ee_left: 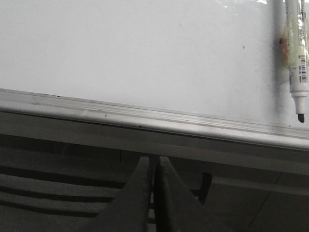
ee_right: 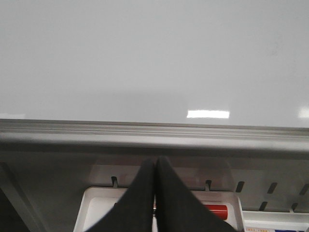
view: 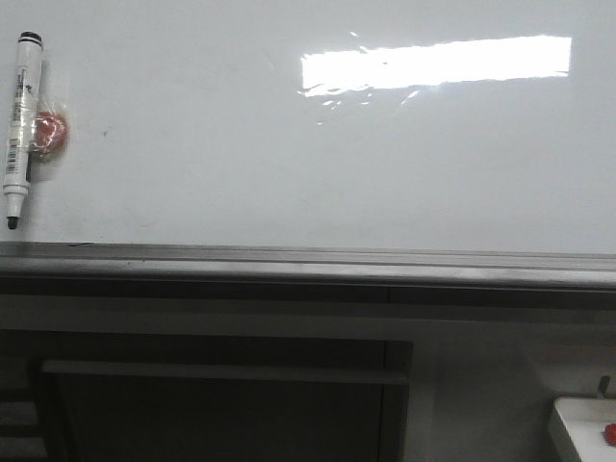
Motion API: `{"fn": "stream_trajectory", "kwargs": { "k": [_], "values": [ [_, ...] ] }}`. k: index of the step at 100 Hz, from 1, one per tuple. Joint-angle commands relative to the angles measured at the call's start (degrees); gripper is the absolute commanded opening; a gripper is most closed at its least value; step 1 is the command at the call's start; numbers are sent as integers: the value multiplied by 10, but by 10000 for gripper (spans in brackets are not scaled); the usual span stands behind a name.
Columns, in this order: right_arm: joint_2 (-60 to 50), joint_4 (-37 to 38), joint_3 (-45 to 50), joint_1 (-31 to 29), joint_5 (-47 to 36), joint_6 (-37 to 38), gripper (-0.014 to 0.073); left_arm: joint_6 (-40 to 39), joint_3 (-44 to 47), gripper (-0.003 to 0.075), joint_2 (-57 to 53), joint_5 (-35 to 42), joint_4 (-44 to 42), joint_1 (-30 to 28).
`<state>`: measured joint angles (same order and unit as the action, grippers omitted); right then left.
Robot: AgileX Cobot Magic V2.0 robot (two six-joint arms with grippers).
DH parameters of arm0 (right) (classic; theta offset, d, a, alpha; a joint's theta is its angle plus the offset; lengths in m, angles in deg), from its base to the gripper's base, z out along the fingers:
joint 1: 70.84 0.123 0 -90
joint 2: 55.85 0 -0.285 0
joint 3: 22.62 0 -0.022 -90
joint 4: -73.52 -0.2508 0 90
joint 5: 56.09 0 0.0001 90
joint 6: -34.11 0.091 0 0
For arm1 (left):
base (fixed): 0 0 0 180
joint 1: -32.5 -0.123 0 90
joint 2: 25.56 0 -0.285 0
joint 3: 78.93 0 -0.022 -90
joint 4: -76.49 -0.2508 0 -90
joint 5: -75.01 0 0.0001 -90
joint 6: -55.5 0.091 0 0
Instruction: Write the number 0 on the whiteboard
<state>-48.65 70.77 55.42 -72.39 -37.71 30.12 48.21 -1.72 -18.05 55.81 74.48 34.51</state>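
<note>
Front view: the whiteboard [view: 318, 154] fills the upper part of the view, glossy, with a bright rectangular light reflection [view: 435, 64] toward its upper right and a grey metal edge rail [view: 308, 260] along its lower edge. The writing surface is bare of any drawn stroke — no oval or number 0 can be seen in any of the three views. A white marker pen [view: 19, 130] is on the board at its far left, upright with the dark tip pointing down toward the rail, tip uncovered; a small reddish object [view: 51, 132] sits just beside it, touching or partly behind the barrel — cannot tell which. Below the rail, a dark cabinet front [view: 226, 414] with a pale bar [view: 226, 372]; at lower right, the corner of a white tray [view: 582, 428] with something red [view: 608, 433] in it. Left wrist view: left gripper [ee_left: 154, 166] with fingers pressed together, nothing between them, positioned below the rail and well apart from the marker. Right wrist view: right gripper [ee_right: 154, 169] likewise closed on nothing, its tips below the rail and above the white tray, where a red-capped item [ee_right: 215, 211] lies.
</note>
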Motion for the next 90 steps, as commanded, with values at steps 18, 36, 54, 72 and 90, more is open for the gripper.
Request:
{"fn": "stream_trajectory", "kwargs": {
  "k": [18,36,54,72,90],
  "values": [
    [-12,4,14,-4,-13,-3,-50,-5,6,-20,-15,30,0,-1],
    [-12,4,14,-4,-13,-3,-50,-5,6,-20,-15,30,0,-1],
    [-12,4,14,-4,-13,-3,-50,-5,6,-20,-15,30,0,-1],
    [-12,5,14,-4,-63,-3,-50,-5,6,-20,-15,105,-5,-1],
    [-12,5,14,-4,-239,-3,-50,-5,6,-20,-15,250,-5,-1]
  ]
}}
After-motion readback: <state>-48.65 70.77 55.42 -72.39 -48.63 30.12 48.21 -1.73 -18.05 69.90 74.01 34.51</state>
